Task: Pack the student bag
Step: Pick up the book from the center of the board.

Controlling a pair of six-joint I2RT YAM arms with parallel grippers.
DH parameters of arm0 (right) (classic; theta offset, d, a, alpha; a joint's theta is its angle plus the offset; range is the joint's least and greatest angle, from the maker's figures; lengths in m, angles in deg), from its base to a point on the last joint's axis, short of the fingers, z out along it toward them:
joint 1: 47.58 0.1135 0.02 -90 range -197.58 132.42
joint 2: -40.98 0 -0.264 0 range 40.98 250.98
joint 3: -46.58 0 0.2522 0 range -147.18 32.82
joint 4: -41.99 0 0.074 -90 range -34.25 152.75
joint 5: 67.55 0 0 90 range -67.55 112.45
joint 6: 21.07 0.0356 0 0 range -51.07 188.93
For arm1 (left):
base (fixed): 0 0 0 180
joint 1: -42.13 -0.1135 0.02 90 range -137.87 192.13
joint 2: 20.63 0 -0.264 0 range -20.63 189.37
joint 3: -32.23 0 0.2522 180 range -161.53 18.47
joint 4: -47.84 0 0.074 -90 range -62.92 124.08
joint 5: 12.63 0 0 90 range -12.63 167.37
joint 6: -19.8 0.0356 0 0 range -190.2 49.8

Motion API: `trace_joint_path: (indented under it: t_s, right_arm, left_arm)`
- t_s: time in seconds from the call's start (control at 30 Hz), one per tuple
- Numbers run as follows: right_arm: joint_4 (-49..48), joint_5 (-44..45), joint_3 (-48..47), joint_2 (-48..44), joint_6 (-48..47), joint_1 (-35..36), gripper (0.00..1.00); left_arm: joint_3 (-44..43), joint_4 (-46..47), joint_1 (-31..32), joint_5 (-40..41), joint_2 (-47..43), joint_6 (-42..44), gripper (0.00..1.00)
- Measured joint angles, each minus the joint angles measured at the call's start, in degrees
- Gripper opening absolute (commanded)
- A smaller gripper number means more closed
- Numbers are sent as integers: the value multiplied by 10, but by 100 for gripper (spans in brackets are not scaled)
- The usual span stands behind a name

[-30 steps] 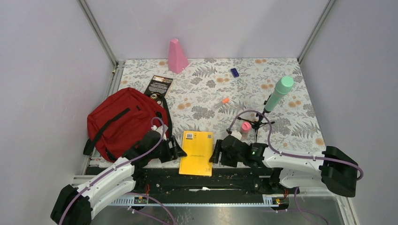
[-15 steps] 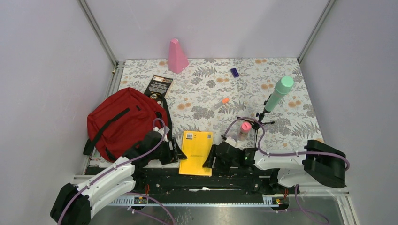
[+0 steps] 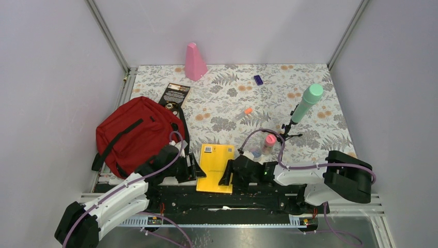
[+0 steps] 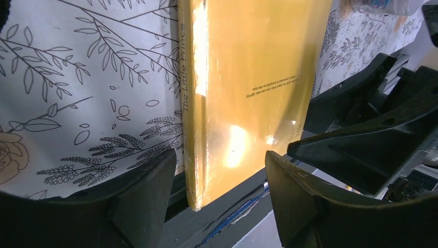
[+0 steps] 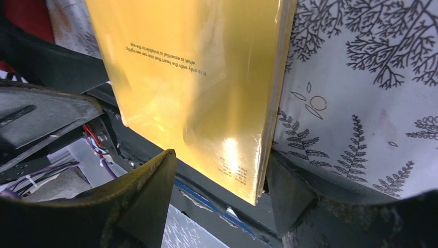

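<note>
Packing looks barely begun: student bag (image 3: 131,132) lies left of the yellow book (image 3: 216,166), the book flat on the table, left gripper (image 3: 192,169) and right gripper (image 3: 225,174) straddling its side edges, jaws apart, nothing gripped.

Left claw (image 3: 196,169), right claw (image 3: 225,174), low, facing inward, jaws apart

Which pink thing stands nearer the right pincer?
The pink-capped bottle, close behind the right pincer; the pink cone stands far back.
</note>
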Motion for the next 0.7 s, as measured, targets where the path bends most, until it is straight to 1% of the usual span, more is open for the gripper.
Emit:
trace_joint_path:
  t_s: [0.1,0.27,0.5,0.6,0.7]
  right_arm:
    - [-5,11,3,-24,-7,0,68]
    - [-71,40,37,-85,-7,0,66]
    - [-83,55,22,-61,-41,-1,57]
    - [-97,54,12,-43,-52,-1,50]
    - [-119,52,9,-42,-59,-1,47]
  left_arm:
    - [0,-1,1,0,0,0,68]
    - [0,-2,2,0,-10,0,68]
    - [0,-14,1,3,-23,1,68]
    - [0,-14,1,3,-24,2,68]
    - [0,-17,1,3,-28,2,68]
